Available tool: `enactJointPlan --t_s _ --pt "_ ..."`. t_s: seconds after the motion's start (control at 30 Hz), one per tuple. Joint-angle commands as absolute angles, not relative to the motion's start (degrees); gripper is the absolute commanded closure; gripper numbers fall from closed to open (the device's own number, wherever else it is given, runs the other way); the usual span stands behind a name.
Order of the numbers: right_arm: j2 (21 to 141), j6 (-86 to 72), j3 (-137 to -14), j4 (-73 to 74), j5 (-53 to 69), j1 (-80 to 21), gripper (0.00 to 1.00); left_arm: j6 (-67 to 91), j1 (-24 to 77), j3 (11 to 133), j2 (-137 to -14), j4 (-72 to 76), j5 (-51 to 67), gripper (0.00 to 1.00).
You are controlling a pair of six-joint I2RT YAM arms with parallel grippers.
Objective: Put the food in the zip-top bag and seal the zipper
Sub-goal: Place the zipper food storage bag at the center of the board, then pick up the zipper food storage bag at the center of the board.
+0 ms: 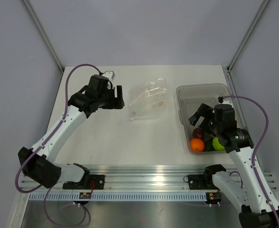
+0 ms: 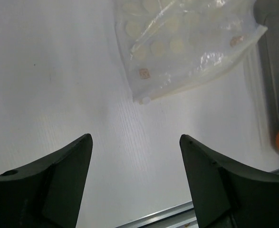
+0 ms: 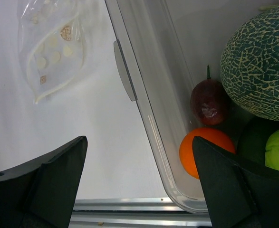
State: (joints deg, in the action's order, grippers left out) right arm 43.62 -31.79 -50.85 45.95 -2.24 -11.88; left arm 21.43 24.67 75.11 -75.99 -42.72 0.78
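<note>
fruit (image 3: pixel 203 149) lies in the tub (image 3: pixel 129 90); left end effector (image 2: pixel 134 142) and right end effector (image 3: pixel 139 142) gape empty.

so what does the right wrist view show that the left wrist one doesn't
Only the right wrist: the netted melon, the dark red plum, a green round and the open right pincer. Only the left wrist: the open left pincer. Both: the dotted bag lying on the table, the orange and the grey tub.
</note>
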Motion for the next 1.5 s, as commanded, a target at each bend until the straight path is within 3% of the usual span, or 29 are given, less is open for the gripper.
enactJointPlan --t_s 0.0,0.3,0.67,0.9,1.3,1.47 --pt "44.3 -33.0 -50.6 45.4 -0.6 -11.9 0.01 13.1 31.4 76.4 -74.5 -43.7 -6.8 0.24" --pt "45.3 -34.1 -51.1 44.5 1.1 -11.9 0.0 2.5 49.3 79.6 -86.6 -42.8 -16.8 0.18" --pt "43.8 -33.8 -52.0 47.6 0.4 -11.9 0.0 1.8 50.6 81.1 -96.6 -35.0 -17.4 0.25" --pt "43.9 -33.7 -51.6 48.0 0.4 -11.9 0.01 -1.3 50.6 81.7 -100.8 -29.2 -23.7 0.36" --pt "45.3 -33.6 -50.6 47.6 1.1 -11.9 0.01 -5.0 50.0 85.0 -109.7 -24.0 -26.7 0.39" --pt "47.0 -33.2 -50.4 47.1 1.8 -11.9 0.01 -4.8 48.4 87.6 -111.6 -23.1 -27.0 0.52"
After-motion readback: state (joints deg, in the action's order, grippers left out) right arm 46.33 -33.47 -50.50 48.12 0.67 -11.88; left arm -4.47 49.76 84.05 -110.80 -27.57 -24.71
